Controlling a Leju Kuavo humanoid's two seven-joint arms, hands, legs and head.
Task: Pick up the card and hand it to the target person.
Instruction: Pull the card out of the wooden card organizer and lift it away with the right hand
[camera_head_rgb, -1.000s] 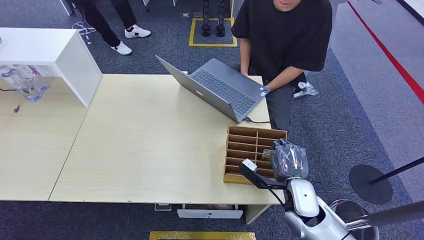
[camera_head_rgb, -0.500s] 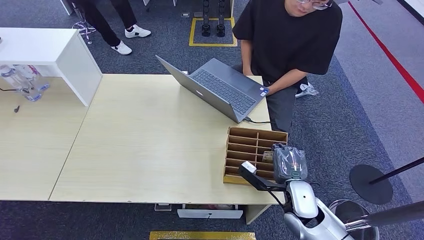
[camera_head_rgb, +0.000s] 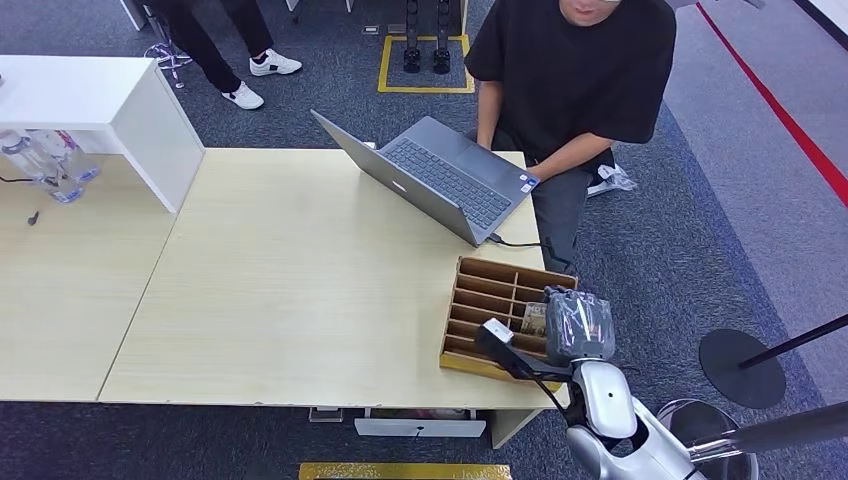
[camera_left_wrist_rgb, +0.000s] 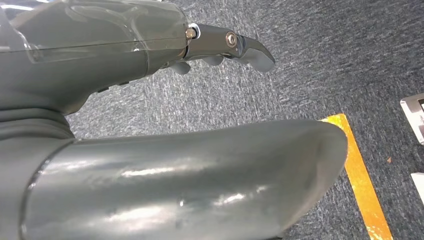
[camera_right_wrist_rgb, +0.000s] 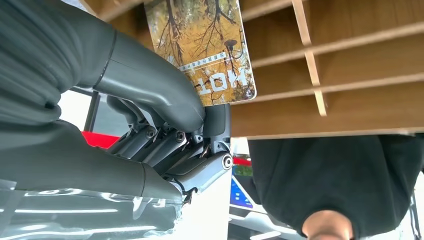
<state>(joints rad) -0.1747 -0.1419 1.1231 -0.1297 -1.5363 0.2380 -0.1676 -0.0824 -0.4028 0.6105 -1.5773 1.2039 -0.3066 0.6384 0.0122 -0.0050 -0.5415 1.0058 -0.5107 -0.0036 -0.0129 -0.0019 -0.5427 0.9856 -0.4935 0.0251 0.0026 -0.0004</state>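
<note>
The card (camera_right_wrist_rgb: 205, 45), printed with autumn trees and lettering, stands in a slot of the wooden organizer (camera_right_wrist_rgb: 350, 100). My right hand (camera_right_wrist_rgb: 165, 125) pinches its upper corner between the thumb and a dark finger. From the head view, my right hand (camera_head_rgb: 578, 325) reaches over the right side of the organizer (camera_head_rgb: 490, 290) at the table's near right corner, with the card (camera_head_rgb: 533, 318) just left of the fingers. The person (camera_head_rgb: 570, 70) in a black shirt sits beyond the table's far right edge. My left hand (camera_left_wrist_rgb: 150, 45) hangs over grey carpet, fingers apart and holding nothing.
An open grey laptop (camera_head_rgb: 440, 175) sits at the far right of the light wooden table (camera_head_rgb: 300, 290), its cable running toward the organizer. A white cabinet (camera_head_rgb: 100, 100) and some bottles (camera_head_rgb: 50, 160) stand at the far left. Another person's legs (camera_head_rgb: 230, 50) are at the back.
The organizer has turned and slid slightly toward the table's near edge under my right hand. My right hand has drawn back a little toward me. The person has shifted the upper body.
</note>
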